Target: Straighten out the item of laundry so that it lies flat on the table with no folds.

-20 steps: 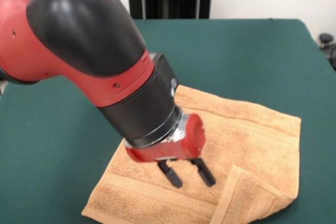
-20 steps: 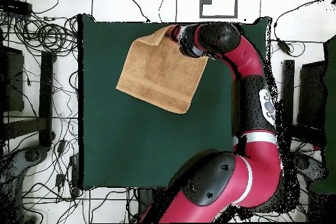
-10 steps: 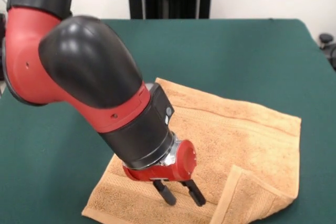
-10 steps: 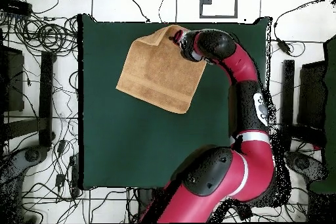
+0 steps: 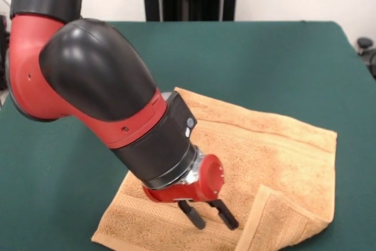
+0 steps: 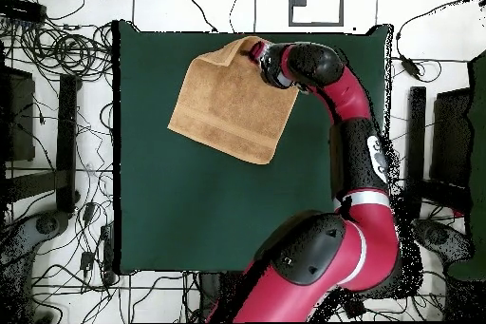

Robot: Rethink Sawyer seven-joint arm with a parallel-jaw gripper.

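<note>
closing in on the folded corner, nothing gripped yet

scanning left to right in the front view: the table (image 5: 276,57) is bare green felt on the left. the arm (image 5: 100,92) fills the left-centre and slants down to the gripper (image 5: 209,220). compared with half a second ago the wrist has barely shifted; the fingers have slid a touch toward the right, nearer the fold. a second ago the gripper sat clearly higher and further up the cloth, so the big drop is done and this now looks like fine positioning.

the claw is spread, both black fingers (image 5: 193,216) angled down, tips at or just above the terry surface. can't tell if they actually touch. nothing is between them.

the towel (image 5: 276,157) lies at the near part of the table in this view, mostly flat, one band border along the near left edge. right of the gripper, the near right corner flap (image 5: 276,218) is folded back over the towel body. that fold is what's left to fix.

overhead view agrees: towel (image 6: 228,102) near the table's far edge from the base, gripper (image 6: 258,57) over its far corner.

judgement: task is partway. next move is likely pinching the flap's edge, just beside the fingers, and pulling it outward. risk is grabbing both layers.
</note>
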